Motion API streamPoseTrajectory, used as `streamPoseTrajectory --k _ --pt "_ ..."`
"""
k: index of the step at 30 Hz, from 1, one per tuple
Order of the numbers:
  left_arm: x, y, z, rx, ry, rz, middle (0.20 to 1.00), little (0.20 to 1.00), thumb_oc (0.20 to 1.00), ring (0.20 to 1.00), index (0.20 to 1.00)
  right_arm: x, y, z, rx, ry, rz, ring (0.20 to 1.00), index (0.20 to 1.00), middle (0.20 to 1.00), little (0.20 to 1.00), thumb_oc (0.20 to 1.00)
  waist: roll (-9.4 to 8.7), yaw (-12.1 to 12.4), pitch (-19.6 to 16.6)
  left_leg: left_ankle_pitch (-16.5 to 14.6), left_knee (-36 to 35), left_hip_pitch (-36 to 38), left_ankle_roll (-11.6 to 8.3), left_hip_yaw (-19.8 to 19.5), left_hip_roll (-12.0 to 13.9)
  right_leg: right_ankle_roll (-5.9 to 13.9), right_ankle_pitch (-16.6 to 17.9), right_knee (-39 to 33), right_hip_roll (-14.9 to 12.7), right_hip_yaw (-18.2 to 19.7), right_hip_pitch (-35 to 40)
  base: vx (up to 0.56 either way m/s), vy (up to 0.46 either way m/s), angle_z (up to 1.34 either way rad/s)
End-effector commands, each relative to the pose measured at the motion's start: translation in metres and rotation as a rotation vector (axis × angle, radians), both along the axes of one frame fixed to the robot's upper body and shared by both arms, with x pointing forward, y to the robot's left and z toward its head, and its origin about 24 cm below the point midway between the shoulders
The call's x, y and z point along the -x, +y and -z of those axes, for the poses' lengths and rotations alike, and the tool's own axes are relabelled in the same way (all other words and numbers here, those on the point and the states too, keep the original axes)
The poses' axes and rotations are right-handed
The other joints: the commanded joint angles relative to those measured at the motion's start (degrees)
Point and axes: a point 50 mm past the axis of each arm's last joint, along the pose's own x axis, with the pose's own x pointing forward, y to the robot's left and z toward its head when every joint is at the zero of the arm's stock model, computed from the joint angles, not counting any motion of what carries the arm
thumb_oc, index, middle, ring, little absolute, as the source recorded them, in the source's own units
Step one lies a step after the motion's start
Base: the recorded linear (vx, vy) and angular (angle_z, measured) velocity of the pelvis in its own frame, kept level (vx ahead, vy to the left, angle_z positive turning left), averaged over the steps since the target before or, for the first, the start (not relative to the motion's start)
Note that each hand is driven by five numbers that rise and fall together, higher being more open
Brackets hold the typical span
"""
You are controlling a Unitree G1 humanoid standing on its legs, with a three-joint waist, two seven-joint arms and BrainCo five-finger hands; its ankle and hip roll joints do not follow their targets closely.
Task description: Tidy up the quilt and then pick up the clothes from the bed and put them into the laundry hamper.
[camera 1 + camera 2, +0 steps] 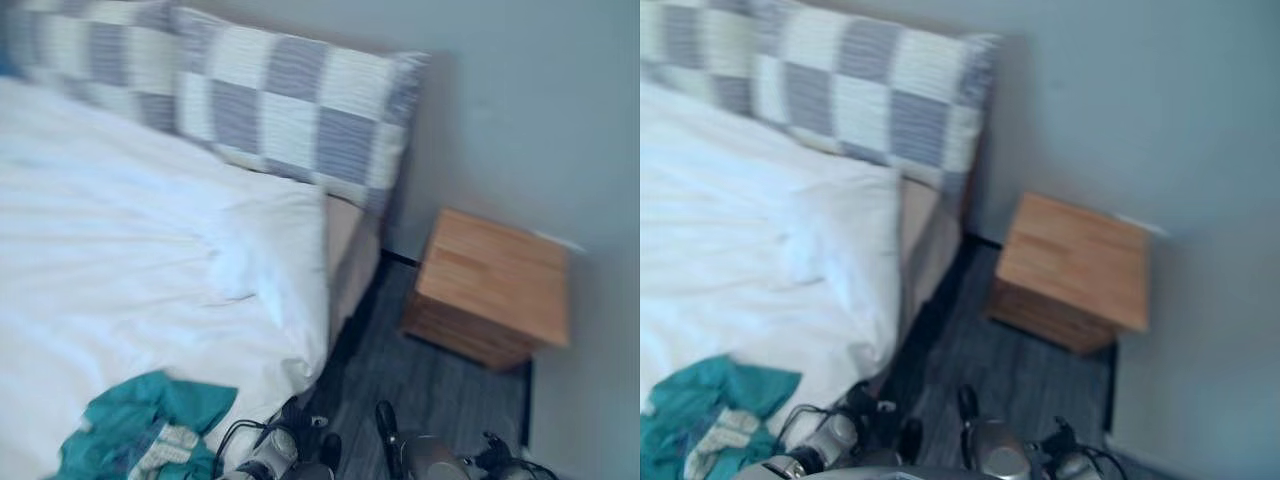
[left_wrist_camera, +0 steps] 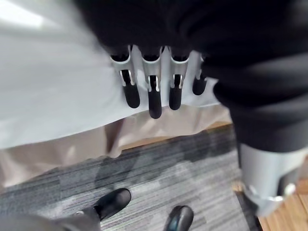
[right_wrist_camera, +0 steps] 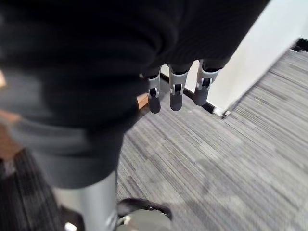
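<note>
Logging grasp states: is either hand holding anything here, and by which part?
Nothing is held. The left hand and right hand hang with fingers relaxed.

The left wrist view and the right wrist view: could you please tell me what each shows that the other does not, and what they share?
The left wrist view has the left robot hand with relaxed fingers hanging beside the white quilt that drapes over the bed's beige side. The right wrist view has the right robot hand, fingers likewise relaxed and holding nothing, near a white wall with a dark skirting strip. Both show grey striped carpet below.
</note>
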Motion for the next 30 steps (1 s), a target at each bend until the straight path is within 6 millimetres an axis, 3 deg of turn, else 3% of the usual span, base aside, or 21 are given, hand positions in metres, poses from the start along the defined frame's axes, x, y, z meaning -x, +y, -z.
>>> streamPoseTrajectory --k 1,2,4,6,8,10,11,12,15,16,17,18,19,20,21,22,23,25,26,27,30 --pt "0.005 0.075 -0.010 -0.206 -0.015 -0.108 1.000 1.000 1.000 1.000 1.000 -0.011 0.000 -0.002 -0.012 -0.011 0.017 1.000 1.000 1.000 1.000 1.000 -2.22 1.6 1.6 -8.8 2.6 3.6 -8.09 6.9 5.7 5.83 6.6 -5.2 -10.0 -2.3 3.7 0.22 -0.352 2.65" --pt "0.005 0.075 -0.010 -0.206 -0.015 -0.109 1.000 1.000 1.000 1.000 1.000 -0.011 0.000 -0.002 -0.012 -0.012 0.017 1.000 1.000 1.000 1.000 1.000 -2.37 1.3 1.5 -8.5 2.5 3.4 -8.09 6.7 5.5 5.88 6.8 -5.4 -10.2 -2.5 3.7 0.27 -0.598 2.49" --pt "0.028 0.087 -0.005 -0.206 0.025 -0.212 1.000 1.000 1.000 1.000 1.000 -0.023 0.001 -0.006 -0.021 -0.050 -0.014 1.000 1.000 1.000 1.000 1.000 -2.46 1.9 0.5 -7.4 7.2 0.5 -10.41 9.8 10.0 6.00 6.2 -7.0 -9.7 -7.0 6.7 0.23 -0.590 1.07" --pt "0.025 0.085 -0.005 -0.192 0.019 -0.227 1.000 1.000 1.000 1.000 1.000 -0.032 -0.008 -0.012 -0.005 -0.095 0.016 1.000 1.000 1.000 1.000 1.000 -2.95 1.5 1.3 -4.6 11.4 -3.9 -9.91 22.5 12.3 5.31 5.4 -7.6 -11.1 -12.3 9.4 -0.01 -0.325 0.72" --pt "0.021 0.084 -0.006 -0.195 0.018 -0.196 1.000 1.000 1.000 1.000 1.000 -0.037 -0.019 -0.017 0.003 -0.132 0.079 1.000 1.000 1.000 1.000 1.000 -3.19 0.2 1.3 -5.1 14.1 -6.0 -8.31 36.0 13.9 3.96 4.8 -8.4 -11.0 -17.5 10.7 -0.09 -0.308 1.41" --pt "0.018 0.085 -0.007 -0.198 0.020 -0.170 1.000 1.000 1.000 1.000 1.000 -0.034 -0.030 -0.020 0.011 -0.150 0.147 1.000 1.000 1.000 1.000 1.000 -3.11 -0.8 0.4 -7.4 17.9 -7.0 -7.15 43.5 12.1 2.88 4.0 -8.1 -10.0 -20.6 11.0 -0.08 -0.194 1.65" --pt "0.028 0.093 -0.006 -0.238 0.063 -0.174 1.000 1.000 1.000 1.000 1.000 -0.022 -0.038 -0.018 0.042 -0.108 0.165 1.000 1.000 1.000 1.000 1.000 -2.48 -0.9 0.3 -7.6 17.8 -6.5 -7.13 44.9 10.9 2.48 2.7 -7.0 -8.8 -21.7 10.7 0.01 -0.100 1.11" --pt "0.028 0.089 -0.005 -0.213 0.060 -0.168 1.000 1.000 1.000 1.000 1.000 -0.016 -0.044 -0.017 0.026 -0.114 0.239 1.000 1.000 1.000 1.000 1.000 -1.35 -1.6 -0.5 -7.4 12.0 -3.9 -6.98 48.0 10.2 3.11 2.0 -5.9 -8.1 -23.8 10.9 0.07 -0.032 0.77" --pt "0.029 0.084 -0.004 -0.183 0.062 -0.159 1.000 1.000 1.000 1.000 1.000 -0.016 -0.050 -0.020 0.024 -0.154 0.304 1.000 1.000 1.000 1.000 1.000 -0.78 -2.2 -1.5 -7.7 7.8 -2.2 -5.34 45.7 8.5 3.36 1.5 -1.1 -7.9 -26.1 10.1 0.05 0.043 1.15" --pt "0.032 0.091 -0.004 -0.197 0.081 -0.142 1.000 1.000 1.000 1.000 1.000 -0.013 -0.063 -0.027 0.035 -0.215 0.403 1.000 1.000 1.000 1.000 1.000 -1.39 -3.0 -0.9 -6.7 4.4 -1.2 -5.04 43.4 8.9 5.10 2.9 8.1 -8.6 -27.4 5.9 -0.07 -0.021 0.76" --pt "0.032 0.096 -0.006 -0.214 0.083 -0.139 1.000 1.000 1.000 1.000 1.000 -0.027 -0.070 -0.037 0.057 -0.287 0.384 1.000 1.000 1.000 1.000 1.000 -1.70 -3.7 -0.1 -6.4 4.1 -1.2 -4.81 42.9 9.2 6.53 4.6 12.6 -8.2 -25.4 3.2 -0.08 -0.021 0.88" --pt "0.032 0.096 -0.006 -0.214 0.083 -0.139 1.000 1.000 1.000 1.000 1.000 -0.027 -0.070 -0.037 0.057 -0.287 0.384 1.000 1.000 1.000 1.000 1.000 -1.73 -3.6 -0.2 -6.4 4.1 -1.3 -4.79 43.0 9.1 6.54 4.5 12.7 -8.3 -25.4 3.0 -0.11 -0.050 1.16" --pt "0.036 0.107 -0.008 -0.247 0.088 -0.153 1.000 1.000 1.000 1.000 1.000 -0.055 -0.085 -0.067 0.129 -0.454 0.322 1.000 1.000 1.000 1.000 1.000 -1.69 -4.5 1.2 -6.0 3.4 -0.7 -4.82 41.7 10.1 8.15 5.3 17.7 -5.3 -20.1 -0.5 -0.06 -0.045 0.95" --pt "0.036 0.107 -0.008 -0.247 0.088 -0.153 1.000 1.000 1.000 1.000 1.000 -0.055 -0.085 -0.067 0.129 -0.454 0.322 1.000 1.000 1.000 1.000 1.000 -1.63 -4.3 1.0 -5.9 3.4 -0.9 -4.83 41.8 10.2 8.15 5.5 17.5 -5.2 -20.0 -0.6 -0.06 -0.078 0.58" --pt "0.037 0.109 -0.009 -0.251 0.086 -0.165 1.000 1.000 1.000 1.000 1.000 -0.066 -0.096 -0.087 0.189 -0.541 0.291 1.000 1.000 1.000 1.000 1.000 -1.57 -4.3 1.4 -5.8 3.3 -0.6 -4.83 40.7 10.2 8.15 4.8 17.0 -4.7 -18.6 -0.4 0.00 -0.123 0.17" --pt "0.037 0.110 -0.009 -0.259 0.082 -0.154 1.000 1.000 1.000 1.000 1.000 -0.084 -0.113 -0.124 0.314 -0.681 0.221 1.000 1.000 1.000 1.000 1.000 -1.87 -4.1 1.5 -6.0 2.5 -0.2 -5.21 38.8 10.1 6.86 2.7 11.4 -6.8 -16.3 2.0 0.00 -0.125 0.16" --pt "0.036 0.110 -0.009 -0.259 0.082 -0.154 1.000 1.000 1.000 1.000 1.000 -0.084 -0.113 -0.124 0.314 -0.681 0.221 1.000 1.000 1.000 1.000 1.000 -1.79 -4.1 1.5 -5.8 2.4 -0.4 -5.24 38.8 10.2 6.79 3.1 11.1 -6.7 -16.3 2.0 0.03 -0.160 0.55" --pt "0.037 0.110 -0.009 -0.270 0.088 -0.124 1.000 1.000 1.000 1.000 1.000 -0.104 -0.125 -0.164 0.442 -0.795 0.114 1.000 1.000 1.000 1.000 1.000 -2.29 -4.1 0.8 -6.1 1.8 0.0 -6.10 36.3 9.8 5.49 2.8 3.7 -8.0 -11.0 3.9 0.10 -0.169 0.72" --pt "0.038 0.113 -0.010 -0.279 0.094 -0.114 1.000 1.000 1.000 1.000 1.000 -0.119 -0.123 -0.194 0.504 -0.900 0.034 1.000 1.000 1.000 1.000 1.000 -3.33 -2.7 -0.1 -6.9 2.9 0.0 -6.11 35.1 8.9 5.20 2.8 0.0 -9.0 -9.7 5.2 0.11 -0.150 0.53" --pt "0.038 0.113 -0.010 -0.279 0.094 -0.114 1.000 1.000 1.000 1.000 1.000 -0.119 -0.123 -0.195 0.504 -0.900 0.033 1.000 1.000 1.000 1.000 1.000 -3.38 -2.7 -0.1 -7.0 3.0 0.0 -6.07 35.0 8.8 5.24 2.8 -0.1 -9.1 -9.8 5.3 0.05 -0.176 0.58" --pt "0.039 0.114 -0.010 -0.278 0.091 -0.118 1.000 1.000 1.000 1.000 1.000 -0.153 -0.113 -0.241 0.588 -1.020 -0.130 1.000 1.000 1.000 1.000 1.000 -3.39 -1.0 -0.5 -6.3 3.3 -0.4 -6.95 35.1 9.6 5.50 4.4 -3.4 -8.6 -10.5 6.3 0.02 -0.224 0.23"
